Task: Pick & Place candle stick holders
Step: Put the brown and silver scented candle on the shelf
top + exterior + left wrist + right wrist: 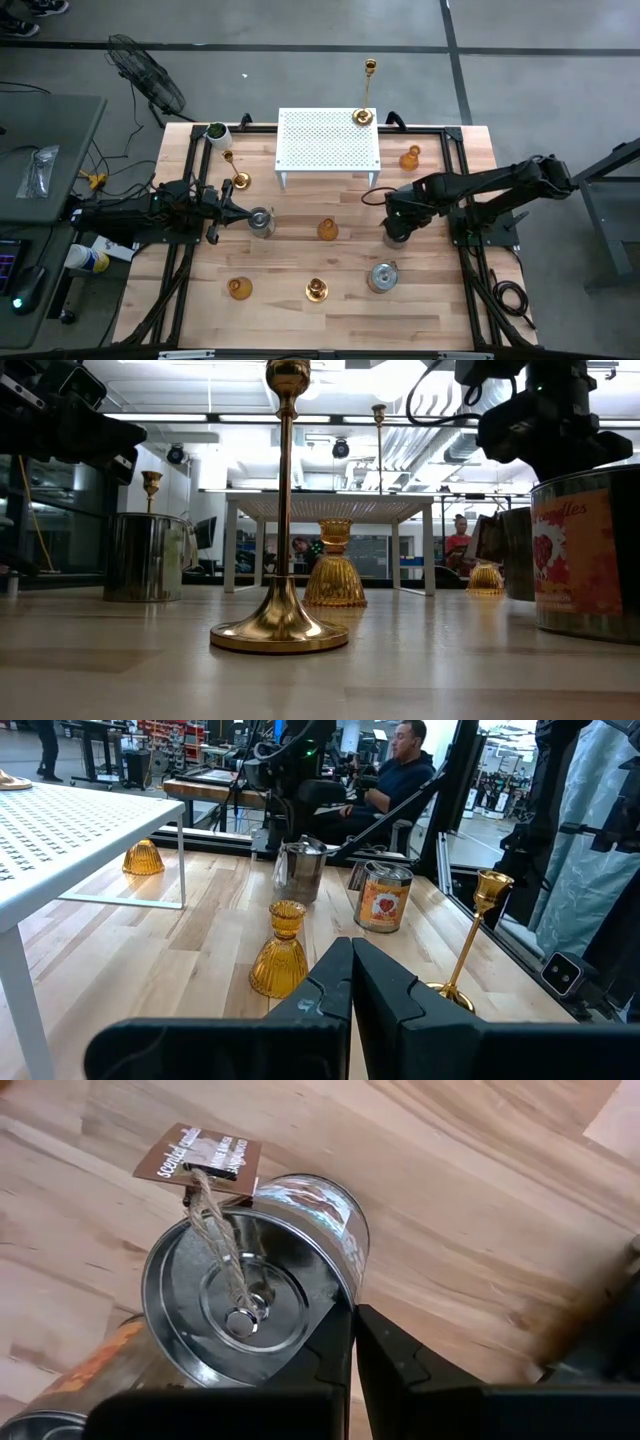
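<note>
High view counts nine holders on the tabletop (330, 300): three gold sticks, one on the white rack (328, 140) at (363, 117), one beside the left hand (228, 208) at (240, 182), one at the front (316, 291). Three amber glass ones sit at (410, 157), (328, 230), (238, 288). Three silver cups: (261, 221), (384, 276), and one under the right hand (352, 1315), whose fingers are pressed together on its rim. The left hand's fingers are also closed, holding nothing.

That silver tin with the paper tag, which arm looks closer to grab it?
The right. The right gripper sits directly over the tagged silver tin, fingers shut on its rim. The left gripper is across the table, by another silver tin.
</note>
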Robot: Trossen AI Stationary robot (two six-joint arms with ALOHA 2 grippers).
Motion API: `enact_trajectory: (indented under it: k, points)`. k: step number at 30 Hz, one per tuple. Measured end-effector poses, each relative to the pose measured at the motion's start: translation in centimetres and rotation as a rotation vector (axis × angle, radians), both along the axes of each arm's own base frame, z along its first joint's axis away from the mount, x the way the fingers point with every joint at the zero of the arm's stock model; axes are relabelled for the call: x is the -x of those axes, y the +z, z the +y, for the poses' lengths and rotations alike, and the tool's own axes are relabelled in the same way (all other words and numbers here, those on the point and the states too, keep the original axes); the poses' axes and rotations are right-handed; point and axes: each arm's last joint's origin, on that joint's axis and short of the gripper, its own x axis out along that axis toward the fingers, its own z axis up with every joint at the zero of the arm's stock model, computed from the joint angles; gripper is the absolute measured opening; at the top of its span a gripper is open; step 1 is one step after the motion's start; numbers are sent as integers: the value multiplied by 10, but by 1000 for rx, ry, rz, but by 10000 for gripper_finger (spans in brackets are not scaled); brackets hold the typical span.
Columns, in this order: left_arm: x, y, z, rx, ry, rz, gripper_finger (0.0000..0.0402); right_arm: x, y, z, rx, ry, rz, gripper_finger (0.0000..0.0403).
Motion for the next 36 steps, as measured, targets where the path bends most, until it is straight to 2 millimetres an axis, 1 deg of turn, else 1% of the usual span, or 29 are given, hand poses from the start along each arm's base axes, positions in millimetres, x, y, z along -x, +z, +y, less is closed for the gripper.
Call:
enact_trajectory:
  k: [7,11,19,27,36]
  points:
    - [0,0,0,0,0,0,0,1,6,-1,-11,-6,-46,4]
    - [0,0,0,0,0,0,0,-1,16,-3,7,-4,-69,4]
    - [0,0,0,0,0,0,0,-12,49,-14,29,17,-193,4]
    - [0,0,0,0,0,0,0,-18,79,-24,48,44,-299,4]
    - [0,0,0,0,0,0,0,-31,115,-42,99,59,-399,4]
